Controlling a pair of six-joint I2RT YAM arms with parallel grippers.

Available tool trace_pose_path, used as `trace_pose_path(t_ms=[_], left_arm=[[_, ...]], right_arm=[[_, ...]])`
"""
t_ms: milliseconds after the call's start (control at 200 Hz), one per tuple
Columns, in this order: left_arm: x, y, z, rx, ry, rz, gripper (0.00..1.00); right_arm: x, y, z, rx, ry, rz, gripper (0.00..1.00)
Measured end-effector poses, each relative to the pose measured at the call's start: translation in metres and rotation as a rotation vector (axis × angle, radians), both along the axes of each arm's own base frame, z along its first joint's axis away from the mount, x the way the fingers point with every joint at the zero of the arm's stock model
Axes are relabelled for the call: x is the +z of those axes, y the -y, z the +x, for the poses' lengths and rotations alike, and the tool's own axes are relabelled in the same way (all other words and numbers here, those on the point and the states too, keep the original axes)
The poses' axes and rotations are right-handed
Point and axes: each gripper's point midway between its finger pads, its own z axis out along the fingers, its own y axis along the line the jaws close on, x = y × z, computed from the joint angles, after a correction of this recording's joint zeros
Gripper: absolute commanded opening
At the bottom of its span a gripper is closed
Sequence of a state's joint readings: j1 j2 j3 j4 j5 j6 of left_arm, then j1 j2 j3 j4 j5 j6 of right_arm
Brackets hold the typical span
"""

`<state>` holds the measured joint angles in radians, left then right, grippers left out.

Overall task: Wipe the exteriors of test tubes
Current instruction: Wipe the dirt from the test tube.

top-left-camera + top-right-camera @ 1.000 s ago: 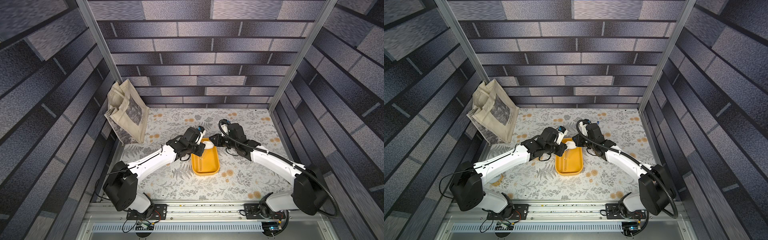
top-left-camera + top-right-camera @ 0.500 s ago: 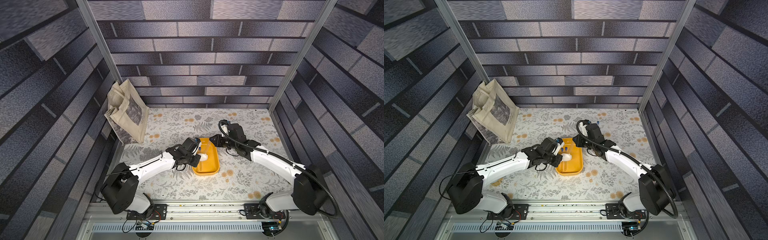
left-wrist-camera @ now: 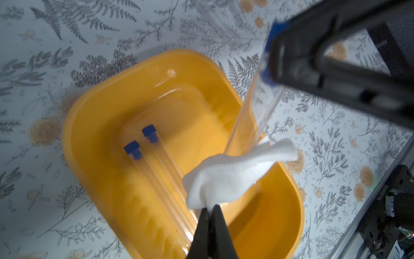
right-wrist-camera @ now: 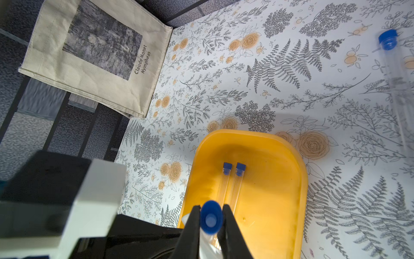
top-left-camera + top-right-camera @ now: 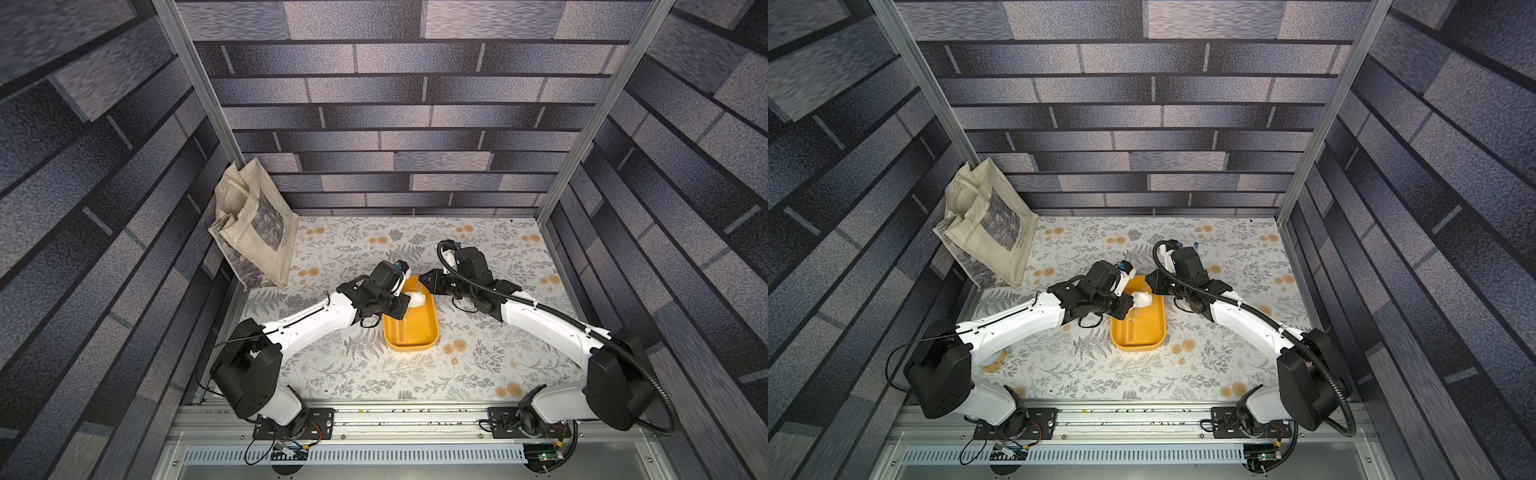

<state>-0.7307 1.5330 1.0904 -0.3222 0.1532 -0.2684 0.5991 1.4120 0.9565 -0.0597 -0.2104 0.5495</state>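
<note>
Right claw [image 4: 210, 215] is clamped on a test tube [image 3: 253, 112], slanting over the yellow tray [image 4: 280, 201] mid-table [image 5: 374, 374]. Left claw [image 3: 209, 209] pinches the white cloth [image 3: 235, 175] against the tube's lower end. Two tubes [image 4: 237, 186] lie in the tray, another tube [image 4: 398, 85] near the table's far edge.

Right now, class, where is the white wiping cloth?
In the left wrist view, the white cloth sits pinched in the left end effector over the yellow tray, by the raised test tube.
</note>
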Motion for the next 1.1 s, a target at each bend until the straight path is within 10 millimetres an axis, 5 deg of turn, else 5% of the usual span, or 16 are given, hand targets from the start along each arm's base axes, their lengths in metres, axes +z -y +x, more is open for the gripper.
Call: trace_pose_path(t_ms=[235,621,932,1097], left_arm=[[0.002,0.003,0.002,-0.006,0.003,-0.008,0.00],[-0.056,-0.040,-0.045,0.017,-0.121,0.069,0.00],[-0.033,-0.071,-0.022,0.148,-0.054,0.102,0.00],[-0.017,-0.064,-0.009,0.152,-0.030,0.098,0.00]], right_arm=[[0.000,0.005,-0.002,-0.006,-0.007,-0.012,0.18],[0.001,0.006,0.000,-0.006,-0.007,-0.015,0.17],[0.000,0.008,-0.002,-0.006,-0.013,-0.019,0.17],[0.004,0.008,-0.003,0.003,-0.010,-0.007,0.18]])
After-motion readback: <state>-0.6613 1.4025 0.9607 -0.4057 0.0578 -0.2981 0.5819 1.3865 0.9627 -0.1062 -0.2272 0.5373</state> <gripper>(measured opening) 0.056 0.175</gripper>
